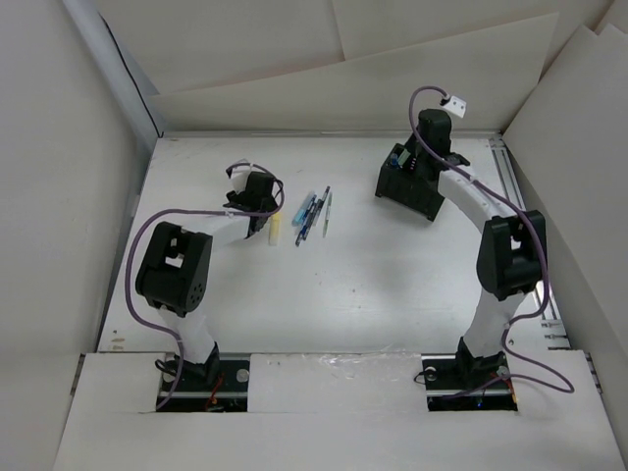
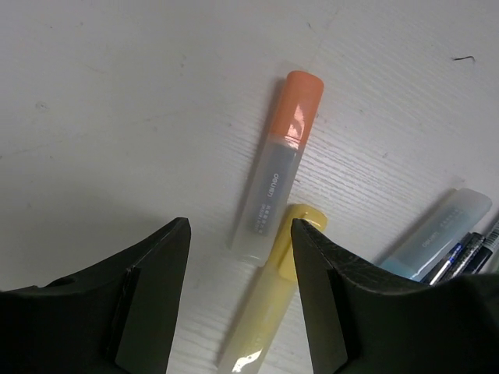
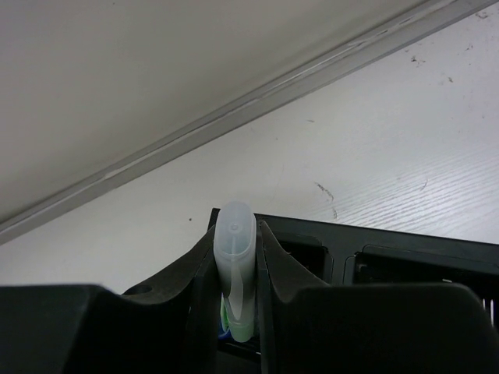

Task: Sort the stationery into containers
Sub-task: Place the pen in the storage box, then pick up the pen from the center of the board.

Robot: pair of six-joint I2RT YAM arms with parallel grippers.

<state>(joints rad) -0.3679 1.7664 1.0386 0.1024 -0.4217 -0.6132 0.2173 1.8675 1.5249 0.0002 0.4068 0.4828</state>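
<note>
White boards wall in a white table [image 1: 373,285], and the black box [image 1: 407,183] stands toward its far right corner.

Right over that box, the right gripper [image 3: 235,231] has its jaws clamped on a green highlighter [image 3: 234,261], clear cap up and body pointing down at the compartments. To my eye this is the drop-in. It wants the tip lined up over one open cell, a straight descent, and no release until the body is inside the walls, or it could tip out over the rim.

Well to the left of the box, the left gripper [image 2: 239,230] hovers with its jaws apart over an orange highlighter [image 2: 284,160]. A pale yellow highlighter [image 2: 273,304] lies touching it, partly under one finger. That grip should centre on the orange one alone, or both may get pinched.

I count one box and four highlighters: green, orange, pale yellow and a pale blue highlighter [image 2: 440,230]. Between the left gripper and the box lie the slim pens [image 1: 316,212]. There look to be four, though they overlap.
</note>
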